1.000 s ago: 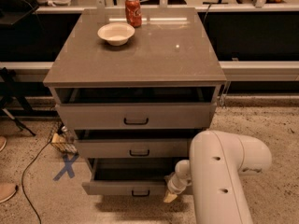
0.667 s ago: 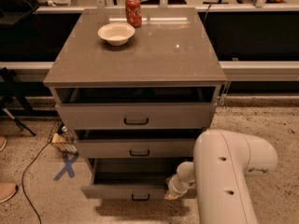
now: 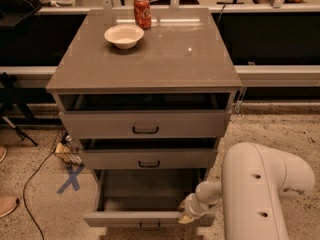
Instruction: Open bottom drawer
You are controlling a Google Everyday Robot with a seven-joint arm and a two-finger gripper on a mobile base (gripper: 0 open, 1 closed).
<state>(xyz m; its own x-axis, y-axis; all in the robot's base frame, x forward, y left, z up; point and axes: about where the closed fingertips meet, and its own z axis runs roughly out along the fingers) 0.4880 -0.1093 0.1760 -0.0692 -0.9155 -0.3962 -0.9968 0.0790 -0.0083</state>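
Note:
The bottom drawer (image 3: 145, 218) of the grey-taupe three-drawer cabinet stands pulled well out, its empty inside showing; its small black handle (image 3: 149, 226) sits at the frame's lower edge. The middle drawer (image 3: 149, 159) and top drawer (image 3: 145, 124) are each pulled out a little. My gripper (image 3: 187, 213) is at the right end of the bottom drawer's front panel, on the white arm (image 3: 260, 194) coming from the lower right. It touches the panel's top edge.
A white bowl (image 3: 124, 35) and a red soda can (image 3: 142, 11) stand on the cabinet top (image 3: 165, 59). A blue X (image 3: 71, 178) of tape and a cable (image 3: 35, 184) lie on the floor at left. A shoe (image 3: 7, 204) is at the far left.
The bottom drawer has slid further out toward the camera, and the arm and gripper have drawn back with it.

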